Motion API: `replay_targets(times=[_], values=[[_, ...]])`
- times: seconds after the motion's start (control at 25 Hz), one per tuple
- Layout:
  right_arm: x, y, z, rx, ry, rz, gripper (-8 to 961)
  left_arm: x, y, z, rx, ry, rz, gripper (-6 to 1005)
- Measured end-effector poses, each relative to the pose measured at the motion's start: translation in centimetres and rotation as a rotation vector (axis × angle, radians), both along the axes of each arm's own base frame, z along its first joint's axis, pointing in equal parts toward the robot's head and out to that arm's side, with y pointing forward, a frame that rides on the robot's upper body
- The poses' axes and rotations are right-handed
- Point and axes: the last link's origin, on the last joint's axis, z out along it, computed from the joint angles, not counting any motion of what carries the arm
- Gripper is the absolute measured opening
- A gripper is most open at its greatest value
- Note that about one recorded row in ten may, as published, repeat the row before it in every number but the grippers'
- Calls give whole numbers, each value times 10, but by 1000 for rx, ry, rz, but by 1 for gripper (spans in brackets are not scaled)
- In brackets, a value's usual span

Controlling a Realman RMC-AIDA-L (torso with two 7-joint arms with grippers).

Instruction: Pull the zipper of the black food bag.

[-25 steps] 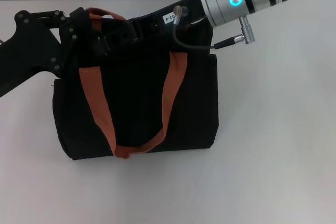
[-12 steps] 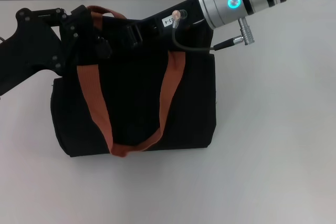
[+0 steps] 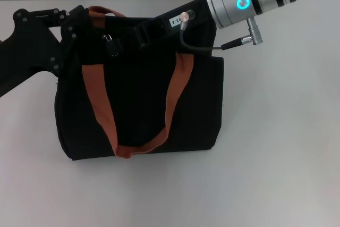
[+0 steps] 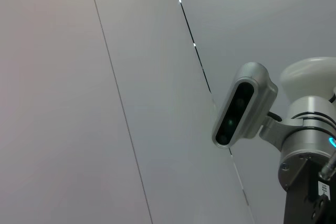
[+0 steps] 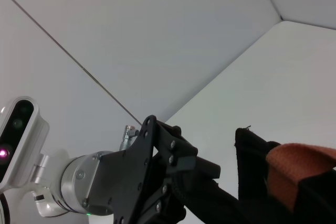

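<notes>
Since a moment ago the right arm has drawn back toward the table's right side, and the zipper (image 3: pixel 110 42), which was hidden among black fabric, now shows as a small silver glint on the bag's top near its left end. The black food bag (image 3: pixel 138 104) has also shifted slightly to the right and its top edge looks more stretched out. That suggests the pull is under way, though how far the track has opened I can't make out from here.

The bag stands on the white table (image 3: pixel 276 147), nearer the far edge than the near one, its orange-brown strap handle (image 3: pixel 101 104) draped down the front face.

The left tool (image 3: pixel 85 27) is pressed against the bag's top left corner, right by the far handle loop, apparently bracing or pinching the fabric; its fingers are buried against the black cloth and I cannot tell how wide they stand. The right tool (image 3: pixel 141 33) reaches in low along the top of the bag, just beside the zipper, but its tips merge with the dark fabric too, so whether it has the pull tab is not clear.
</notes>
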Motion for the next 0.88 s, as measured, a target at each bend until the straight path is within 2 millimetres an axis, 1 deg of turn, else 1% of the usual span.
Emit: replay_targets(times=[0.04,0.24,0.52,0.56,0.64,0.68,0.76,0.88], values=[[0,0,0,2,-1,3,2,0,0,0,0,0,1,29],[1,-1,1,8,-14,3,-2,-3,-2,1,7,-6,11,29],[11,1,11,61,-51,-33,-1,-7,-3,4,24,-14,29,30],[15,0,16,78,-55,-48,-1,-8,-4,5,29,-16,33,30],[17,-1,19,89,-60,-54,-2,-8,-4,6,30,-15,35,30],[22,-3,25,111,-69,-66,-2,-9,-4,7,35,-16,38,29],[24,-5,28,122,-74,-69,-2,-9,-3,7,37,-17,40,29],[32,-12,44,166,-68,-91,-2,-10,-3,8,43,-18,43,29]])
